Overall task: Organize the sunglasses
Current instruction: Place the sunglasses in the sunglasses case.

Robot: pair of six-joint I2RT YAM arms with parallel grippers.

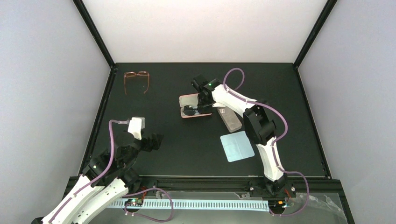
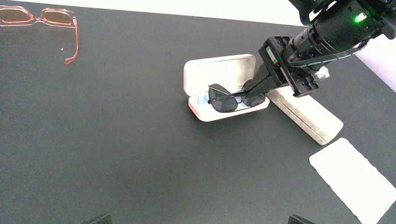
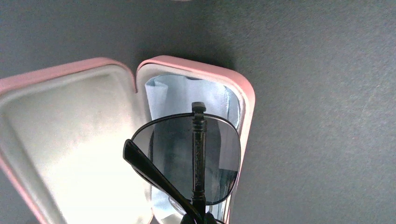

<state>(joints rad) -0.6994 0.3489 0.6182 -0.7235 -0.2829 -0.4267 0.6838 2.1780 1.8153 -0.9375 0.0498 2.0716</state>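
The black sunglasses [image 1: 190, 111] lie folded over the lower half of the open pink case [image 1: 189, 98], on a light blue cloth [image 3: 182, 95] inside it. My right gripper [image 1: 200, 106] reaches down from the far side and is shut on the sunglasses near the bridge end. In the right wrist view one dark lens [image 3: 187, 158] and the folded arms hang just over the case tray [image 3: 245, 107]. The left wrist view shows the sunglasses [image 2: 224, 100] in the case [image 2: 215, 72]. My left gripper [image 1: 152, 141] is open and empty, well to the near left.
A grey oblong case [image 1: 229, 119] lies just right of the pink case. A light blue cloth [image 1: 237, 146] lies nearer, right of centre. A pair of translucent pink-framed glasses [image 1: 137, 79] lies at the back left. Black frame posts stand at the back corners.
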